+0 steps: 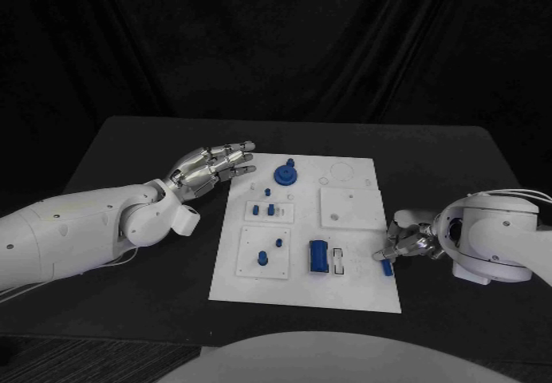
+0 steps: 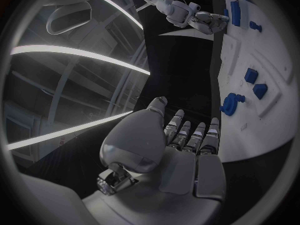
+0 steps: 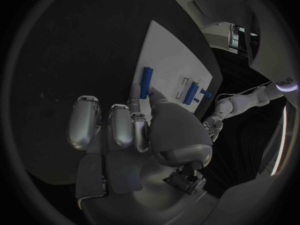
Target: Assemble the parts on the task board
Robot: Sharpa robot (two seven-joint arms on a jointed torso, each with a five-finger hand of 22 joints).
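The right hand (image 1: 405,243) was at the right edge of the task board (image 1: 356,291), near its front right corner. Its fingers were closed around a small blue peg (image 1: 387,266) which lay on the board's edge, or just over it. In the right wrist view the same peg (image 3: 146,83) was long and thin, with a fingertip (image 3: 154,94) touching its side. The left hand (image 1: 210,169) hovered open beside the board's far left corner, fingers apart, holding nothing.

I judge that the step in hand was to pick up this peg and bring it to its seat. To do it well, the hand should make its pinch firm before lifting, because a thin round piece rolls easily off the edge onto the black table (image 1: 127,152). It should then lift straight up and keep clear of the larger blue block (image 1: 317,255) that stood in the front-middle recess, just beside a pale slot.

Several things were hard to make out. Whether the peg was already lifted or only touched, I could not tell. The underside of the fingers was hidden by the palm. Which hole was meant for the peg was not clear. The small blue pieces (image 1: 262,211) near the left edge and the round blue part (image 1: 284,173) near the far edge were too small to tell their exact shape.
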